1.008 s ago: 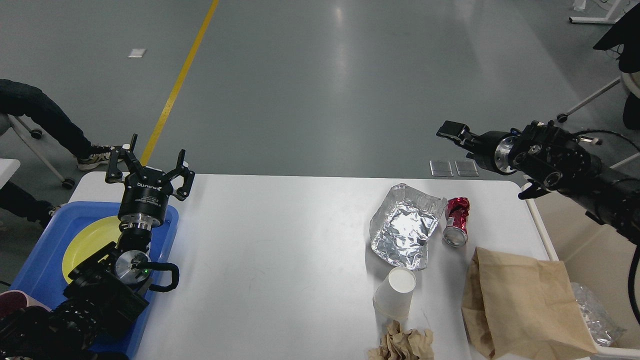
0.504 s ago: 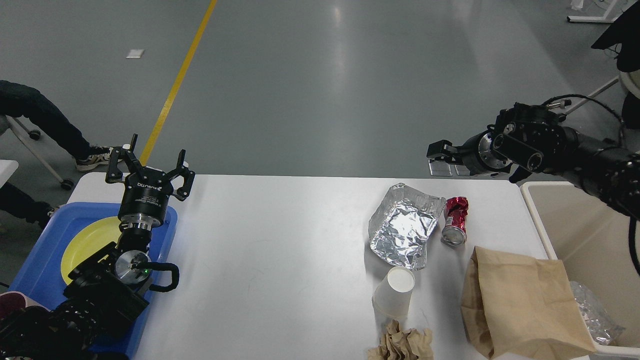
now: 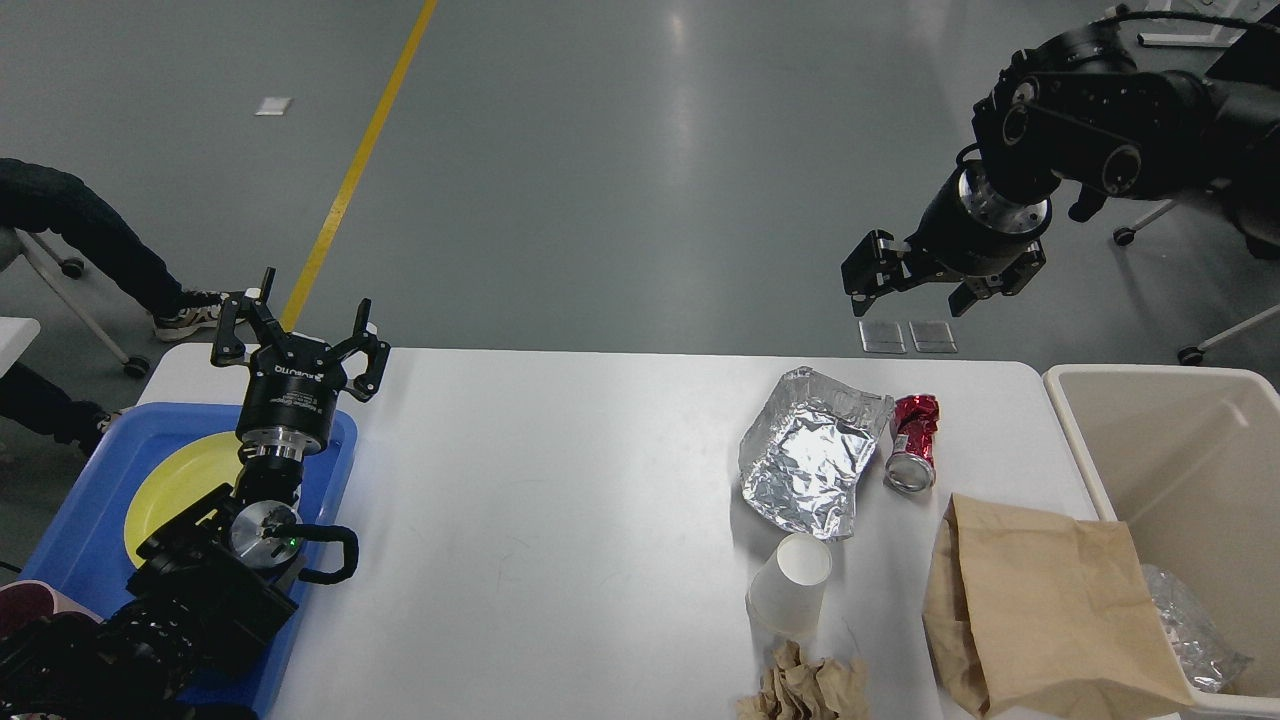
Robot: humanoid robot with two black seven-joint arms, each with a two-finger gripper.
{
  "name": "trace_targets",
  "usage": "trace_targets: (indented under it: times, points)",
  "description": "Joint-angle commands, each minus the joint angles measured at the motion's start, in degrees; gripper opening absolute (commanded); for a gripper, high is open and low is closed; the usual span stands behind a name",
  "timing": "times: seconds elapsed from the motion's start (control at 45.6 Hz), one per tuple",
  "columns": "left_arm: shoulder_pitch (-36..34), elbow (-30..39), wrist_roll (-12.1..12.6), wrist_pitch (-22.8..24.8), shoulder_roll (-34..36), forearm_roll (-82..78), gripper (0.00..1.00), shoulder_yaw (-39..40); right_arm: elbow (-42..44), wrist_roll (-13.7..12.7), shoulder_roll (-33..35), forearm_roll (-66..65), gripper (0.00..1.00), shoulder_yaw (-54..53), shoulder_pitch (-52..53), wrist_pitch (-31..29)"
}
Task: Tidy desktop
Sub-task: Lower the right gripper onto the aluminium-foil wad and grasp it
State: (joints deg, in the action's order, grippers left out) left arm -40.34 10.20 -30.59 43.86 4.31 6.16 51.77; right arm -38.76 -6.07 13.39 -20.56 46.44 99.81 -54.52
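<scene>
Desktop (image 3: pixel 560 520): white, glossy, rounded corners; fills the lower middle of the head view, between blue tray and beige bin.
Left gripper (image 3: pixel 300 325): fingers spread wide, nothing held; poised over the tray's far edge.
Right gripper (image 3: pixel 925 280): raised well above the far right corner, pointing down; seems parted, nothing visible between the fingers, though seen small and dark.
Tray (image 3: pixel 335 480): at the left end, yellow plate (image 3: pixel 175 490) inside.
Bin (image 3: pixel 1180 450): just beside the right edge, crumpled clear plastic lying at its bottom.
Foil (image 3: pixel 810 455): flattened sheet right of centre; likely very light, springy, sharp-creased; best pinched at a raised edge.
Can (image 3: pixel 912 445): red, crushed, on its side, just beside the foil; light, stiff, prone to roll; grip across the dented body.
Cup (image 3: pixel 790 585): white paper, standing near the front; soft-walled, easily crushed; take by the rim.
Bag (image 3: pixel 1040 600): brown paper, flat, overlapping the bin's rim; limp, needs a pinch at a fold.
Paper wad (image 3: pixel 805 685): brown, crumpled, at the near edge; featherweight.
Surface itself: probably slippery, so flat litter may skate under a push.
Writing: white lettering on the left gripper's body, upside down, unreadable; none legible on the can.
</scene>
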Motion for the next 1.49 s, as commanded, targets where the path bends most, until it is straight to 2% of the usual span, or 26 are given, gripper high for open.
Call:
trace_targets:
  times: [0.0,0.175,0.351,0.526,0.811,0.942,0.986,1.118,1.14,1.183,1.227,1.468]
  points:
    - [0.0,0.0,0.0,0.0,0.0,0.0,0.97,0.0,1.6,0.0,-0.3,0.2,1.0,-0.5,-8.1,2.7]
    - [0.0,0.0,0.0,0.0,0.0,0.0,0.97,0.0,7.6,-0.1,-1.8,0.2,1.0,-4.3,-22.3,13.3]
    - [0.0,0.0,0.0,0.0,0.0,0.0,0.97,0.0,9.9,-0.3,-3.7,0.2,1.0,-5.8,-29.8,23.2]
    - [0.0,0.0,0.0,0.0,0.0,0.0,0.97,0.0,10.3,-0.3,-4.4,0.1,1.0,-6.2,-32.2,25.3]
    - [0.0,0.0,0.0,0.0,0.0,0.0,0.97,0.0,15.4,-0.3,-8.2,0.3,1.0,-6.6,-37.1,30.3]
    - [0.0,0.0,0.0,0.0,0.0,0.0,0.97,0.0,15.2,-0.3,-8.4,0.5,0.99,-6.8,-37.5,30.5]
    - [0.0,0.0,0.0,0.0,0.0,0.0,0.97,0.0,15.1,-0.3,-8.4,0.6,0.9,-7.0,-37.6,30.5]
    - [0.0,0.0,0.0,0.0,0.0,0.0,0.97,0.0,14.5,-0.5,-8.4,1.4,0.47,-7.0,-37.5,29.5]
    - [0.0,0.0,0.0,0.0,0.0,0.0,0.97,0.0,14.4,-0.5,-8.4,2.2,0.31,-7.0,-37.5,28.8]
    - [0.0,0.0,0.0,0.0,0.0,0.0,0.97,0.0,14.4,-0.5,-8.4,2.9,0.13,-7.0,-37.6,27.6]
    - [0.0,0.0,0.0,0.0,0.0,0.0,0.97,0.0,14.5,-0.5,-8.3,3.8,0.0,-7.0,-37.5,26.3]
    - [0.0,0.0,0.0,0.0,0.0,0.0,0.97,0.0,14.8,-0.5,-8.0,6.9,0.0,-9.8,-37.3,25.0]
